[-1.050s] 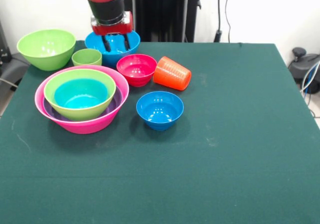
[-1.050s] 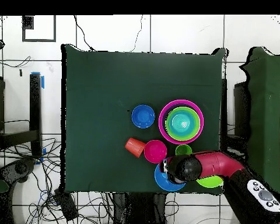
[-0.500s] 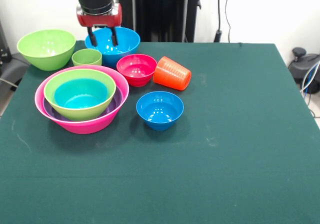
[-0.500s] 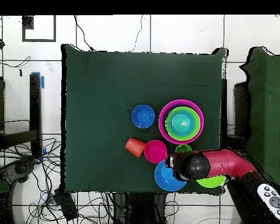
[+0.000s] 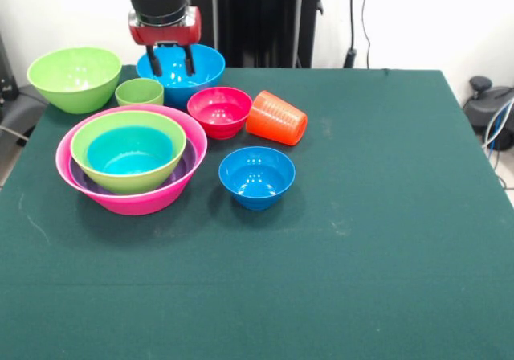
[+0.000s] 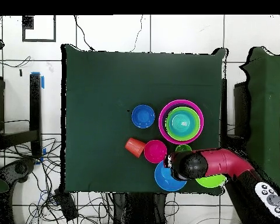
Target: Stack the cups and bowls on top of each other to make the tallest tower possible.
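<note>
Ten pieces: two cups and eight bowls, all on the green bench (image 5: 385, 239).

Gripper: my gripper (image 5: 169, 60) hangs open and empty, its two black fingers (image 5: 154, 61) spread just above the large blue bowl (image 5: 201, 69), toward that bowl's left side in the front view.

Change: a second ago my fingers were low inside the large blue bowl; half a second ago they had risen clear and drifted toward the short green cup (image 5: 139, 92); now they have moved slightly back over the blue bowl. The bowl has not moved.

Meaning: I judge that no grasp was made; the large blue bowl still needs picking up.

Nest: the pink bowl (image 5: 152, 201) holds the purple bowl (image 5: 186, 161), a green bowl (image 5: 127, 180) and the teal bowl (image 5: 128, 151), one inside the other, at the middle of the left side.

Loose bowls: a second green bowl (image 5: 74, 77) at the far left; the red bowl (image 5: 219, 110) between the large blue bowl and the small blue bowl (image 5: 256, 176).

Cups: the short green cup stands upright beside the large blue bowl; the orange cup (image 5: 275, 118) lies on its side, touching or just beside the red bowl.

Overhead: my arm (image 6: 224, 163) covers part of the large blue bowl and the loose green bowl.

Progress: early, by my reckoning; only four bowls are nested.
</note>
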Available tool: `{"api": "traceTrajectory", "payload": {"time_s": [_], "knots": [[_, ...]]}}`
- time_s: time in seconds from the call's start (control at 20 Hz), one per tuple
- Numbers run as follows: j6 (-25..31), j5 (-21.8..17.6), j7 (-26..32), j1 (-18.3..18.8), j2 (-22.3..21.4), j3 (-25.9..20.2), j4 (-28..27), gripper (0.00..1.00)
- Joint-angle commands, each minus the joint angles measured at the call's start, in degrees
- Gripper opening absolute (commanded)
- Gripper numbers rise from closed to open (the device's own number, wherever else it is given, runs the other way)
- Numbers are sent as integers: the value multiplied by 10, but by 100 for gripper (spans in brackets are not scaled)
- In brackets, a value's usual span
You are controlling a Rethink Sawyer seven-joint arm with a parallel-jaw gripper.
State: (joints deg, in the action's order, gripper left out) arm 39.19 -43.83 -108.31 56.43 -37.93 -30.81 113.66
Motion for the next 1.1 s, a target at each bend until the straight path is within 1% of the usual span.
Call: {"api": "traceTrajectory", "payload": {"time_s": [0.05,0.2,0.45,0.65,0.75,0.95,1.1], "knots": [[-48,11,-24,-27,39,4,-5,100],[-46,15,-20,-24,47,4,-16,100],[-18,25,11,-14,59,-5,-47,100],[5,34,32,-8,61,-11,-66,100],[9,37,35,-8,65,-12,-72,100],[0,35,35,-9,79,-10,-83,100],[4,37,38,-10,77,-9,-86,100]]}}
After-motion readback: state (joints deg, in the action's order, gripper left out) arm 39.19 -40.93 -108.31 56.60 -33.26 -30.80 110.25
